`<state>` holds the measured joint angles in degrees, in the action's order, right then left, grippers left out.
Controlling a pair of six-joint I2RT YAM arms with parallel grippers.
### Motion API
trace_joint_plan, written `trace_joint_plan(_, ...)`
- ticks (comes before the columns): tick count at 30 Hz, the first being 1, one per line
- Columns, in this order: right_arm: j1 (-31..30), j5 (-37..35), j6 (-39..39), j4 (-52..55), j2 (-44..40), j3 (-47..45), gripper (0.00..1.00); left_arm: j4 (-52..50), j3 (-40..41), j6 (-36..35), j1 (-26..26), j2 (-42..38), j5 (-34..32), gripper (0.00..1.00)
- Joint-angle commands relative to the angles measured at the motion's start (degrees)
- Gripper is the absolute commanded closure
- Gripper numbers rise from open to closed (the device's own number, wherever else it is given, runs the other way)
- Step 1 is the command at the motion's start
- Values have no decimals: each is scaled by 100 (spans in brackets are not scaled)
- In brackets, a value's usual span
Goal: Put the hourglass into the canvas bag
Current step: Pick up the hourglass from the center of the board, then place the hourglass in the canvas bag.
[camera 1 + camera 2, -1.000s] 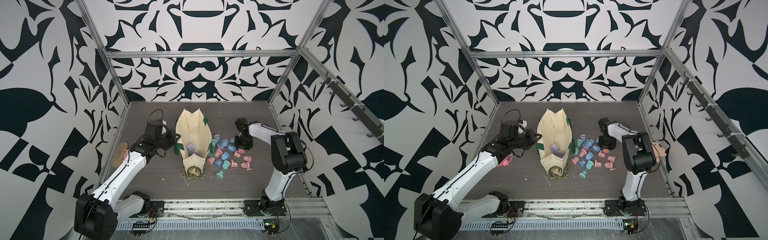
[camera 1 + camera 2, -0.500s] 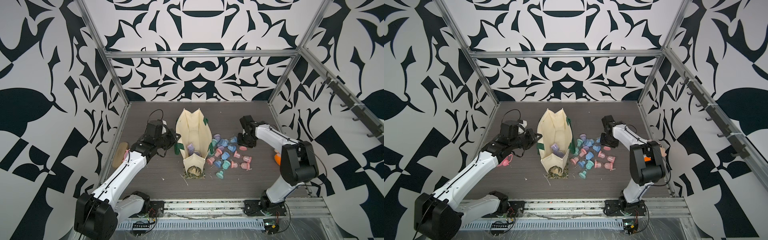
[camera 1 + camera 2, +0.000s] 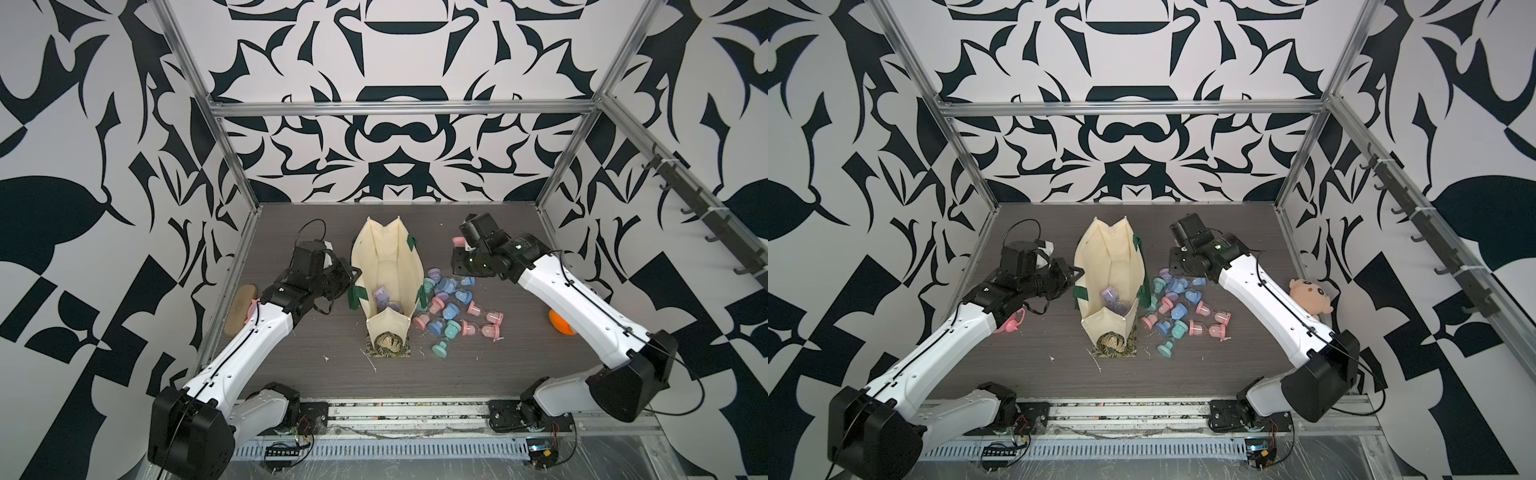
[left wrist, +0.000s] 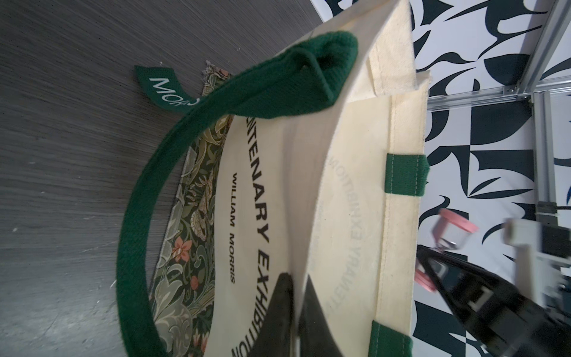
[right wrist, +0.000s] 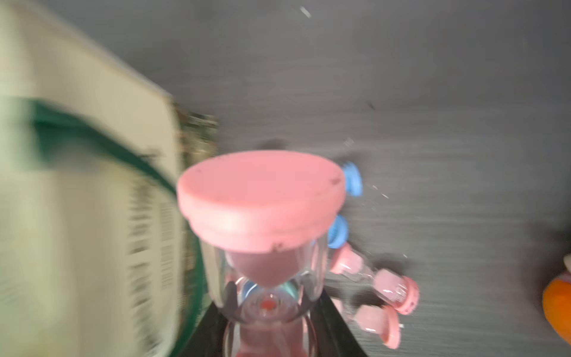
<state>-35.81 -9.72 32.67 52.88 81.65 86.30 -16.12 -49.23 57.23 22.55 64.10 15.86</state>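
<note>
Right wrist cam: blurry, but pink hourglass (image 5: pixel 261 216) fills it, pinched btwn the right gripper (image 5: pixel 272 330) fingers
Where: in a top view the hourglass (image 3: pixel 458 241) sits at the gripper tip, off to the right of the canvas bag (image 3: pixel 386 257), apart from it, not inside yet
Left wrist cam: left gripper (image 4: pixel 296 312) clamped on the bag's side wall at the rim, green handle (image 4: pixel 139 216) looping nearby
Bag contents: couple purple hourglasses (image 3: pixel 384 297) at the bottom
Leftovers: pile (image 3: pixel 453 307) of pastel ones on table (image 3: pixel 291 365), just right of bag
</note>
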Motion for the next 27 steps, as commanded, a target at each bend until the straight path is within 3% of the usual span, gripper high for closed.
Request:
trace_joint_plan(1,-579,-587,183,311,155,909,100,-75,15,10,-9,-136,-11,91)
trace_joint_plan(10,-1861,-730,191,452,1592,2749,100,-84,12,16,-6,-161,22,95)
trace_joint_plan(21,-1982,-190,787,788,3180,3524,100,-31,35,16,-10,-153,53,99)
trace_joint_plan(27,-1853,128,1002,987,3591,3426,100,8,50,-1,-10,-123,57,99)
